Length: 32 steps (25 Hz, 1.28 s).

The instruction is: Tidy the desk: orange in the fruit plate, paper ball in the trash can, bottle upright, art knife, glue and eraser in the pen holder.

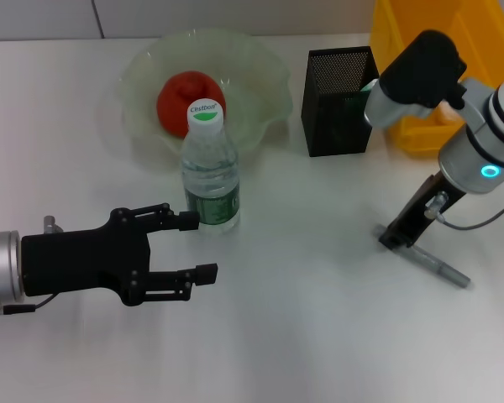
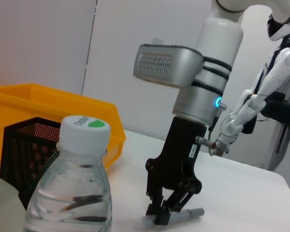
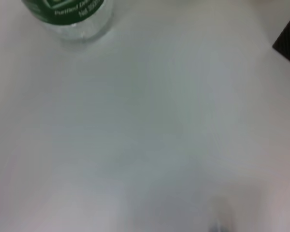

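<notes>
White desk [image 1: 319, 319]: wrist view shows right hand [image 2: 170, 212] closing on art knife [image 2: 189, 213].

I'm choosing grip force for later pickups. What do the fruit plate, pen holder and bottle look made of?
Fruit plate: likely glass, pale green, translucent, glossy, with a ruffled rim. Pen holder: black mesh, probably metal; light shows through its walls. Bottle: clear thin plastic, ribbed, with a green label and an opaque white cap.

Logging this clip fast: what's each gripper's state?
Left gripper: open, empty, beside the bottle.
Right gripper: down at the art knife, closing.
</notes>
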Available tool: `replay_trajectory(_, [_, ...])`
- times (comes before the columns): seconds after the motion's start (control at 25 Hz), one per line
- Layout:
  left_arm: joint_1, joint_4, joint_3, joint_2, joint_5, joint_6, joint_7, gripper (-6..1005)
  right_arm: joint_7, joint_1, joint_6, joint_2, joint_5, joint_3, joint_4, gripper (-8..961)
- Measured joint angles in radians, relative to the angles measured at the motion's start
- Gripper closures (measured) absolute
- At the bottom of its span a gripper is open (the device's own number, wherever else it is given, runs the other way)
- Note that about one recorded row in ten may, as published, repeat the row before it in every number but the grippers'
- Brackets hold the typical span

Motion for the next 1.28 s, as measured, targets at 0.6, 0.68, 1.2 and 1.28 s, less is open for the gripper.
replay_trajectory(0.6, [0.005, 0.000, 0.000, 0.000, 0.000, 0.000, 0.006, 191, -0.153, -0.151, 0.175, -0.005, 0.393, 0.298, -0.452, 816])
replay_trajectory(0.68, [0.003, 0.000, -0.001, 0.000, -0.002, 0.000, 0.006, 191, -0.254, -0.155, 0.309, -0.006, 0.521, 0.301, -0.356, 817])
replay_trajectory(1.2, [-0.001, 0.003, -0.048, -0.006, -0.007, 0.006, 0.006, 191, -0.642, -0.020, 0.620, -0.002, 0.845, 0.297, 0.238, 814])
replay_trajectory(1.28, [-0.001, 0.005, -0.052, -0.007, -0.006, 0.008, 0.006, 191, -0.642, -0.027, 0.599, -0.002, 0.846, 0.299, 0.235, 803])
